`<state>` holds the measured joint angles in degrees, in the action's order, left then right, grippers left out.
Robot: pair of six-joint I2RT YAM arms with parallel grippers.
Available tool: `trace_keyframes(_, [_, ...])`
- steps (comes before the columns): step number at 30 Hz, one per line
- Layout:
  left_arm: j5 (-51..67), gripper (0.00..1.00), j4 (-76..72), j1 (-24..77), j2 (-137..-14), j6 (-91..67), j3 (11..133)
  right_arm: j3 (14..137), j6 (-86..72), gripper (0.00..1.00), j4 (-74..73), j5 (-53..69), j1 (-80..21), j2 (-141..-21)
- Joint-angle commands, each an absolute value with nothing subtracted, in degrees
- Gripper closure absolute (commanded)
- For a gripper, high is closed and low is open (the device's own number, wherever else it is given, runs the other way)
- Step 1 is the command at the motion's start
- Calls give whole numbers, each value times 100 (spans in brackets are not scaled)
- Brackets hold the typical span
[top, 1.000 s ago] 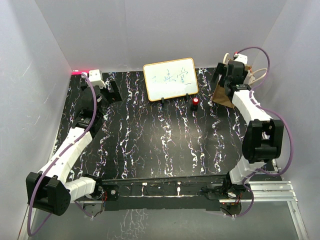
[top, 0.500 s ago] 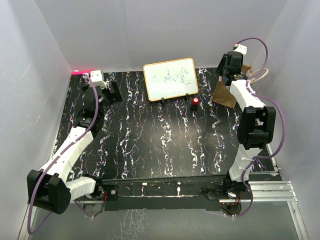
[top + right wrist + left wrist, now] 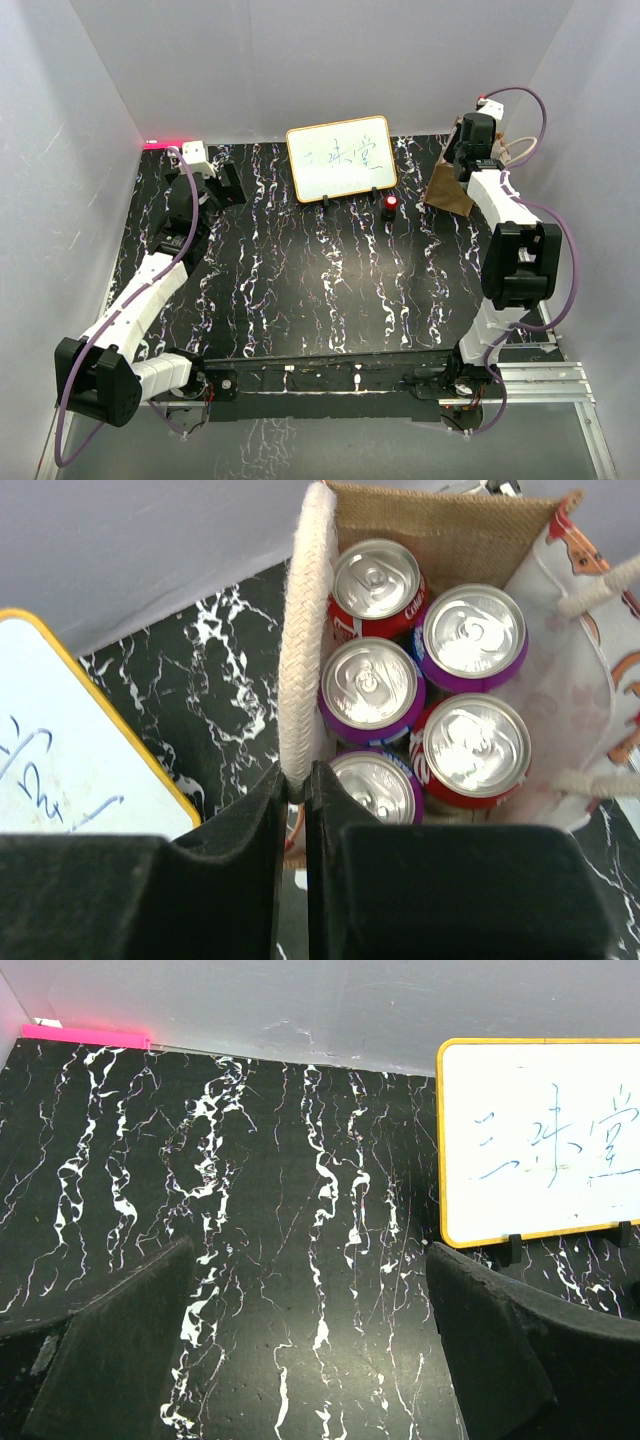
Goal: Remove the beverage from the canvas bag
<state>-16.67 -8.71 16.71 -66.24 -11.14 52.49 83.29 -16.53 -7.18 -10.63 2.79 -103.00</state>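
The canvas bag [image 3: 450, 190] stands at the back right of the table; the right wrist view shows its tan wall [image 3: 440, 530] from above. Several beverage cans stand upright inside, among them a red one [image 3: 375, 580] and purple ones [image 3: 475, 635]. My right gripper [image 3: 298, 785] hangs over the bag's left rim, shut on the pale rope handle [image 3: 305, 630]. In the top view the right gripper [image 3: 468, 150] sits right above the bag. My left gripper [image 3: 310, 1340] is open over bare table at the back left [image 3: 222, 185], with nothing between its fingers.
A white board with a yellow frame [image 3: 340, 158] stands on black feet at the back middle, left of the bag [image 3: 60, 750]. A small red object [image 3: 390, 205] sits beside it on the table. A pink strip [image 3: 85, 1033] lies at the back left corner.
My right gripper has gone from open to shut, pinching the bag's rope handle, and the right arm has stretched further back over the bag. The left arm has stayed where it was.
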Motion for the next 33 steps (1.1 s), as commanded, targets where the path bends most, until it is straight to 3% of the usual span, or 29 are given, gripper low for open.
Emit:
trace_keyframes(1, [-1695,3,-1067,1720,-6577,-1134,5197,7963,-1524,92,-431,-1211,310,-9477])
trace_keyframes(18, [-1618,3,-1125,1870,-6510,-1204,5147,5554,-1671,92,-969,-1748,325,-6778])
trace_keyframes(33, [-1673,3,-1108,1914,-6447,-1212,5133,4602,-2071,92,-2282,-289,321,-4977])
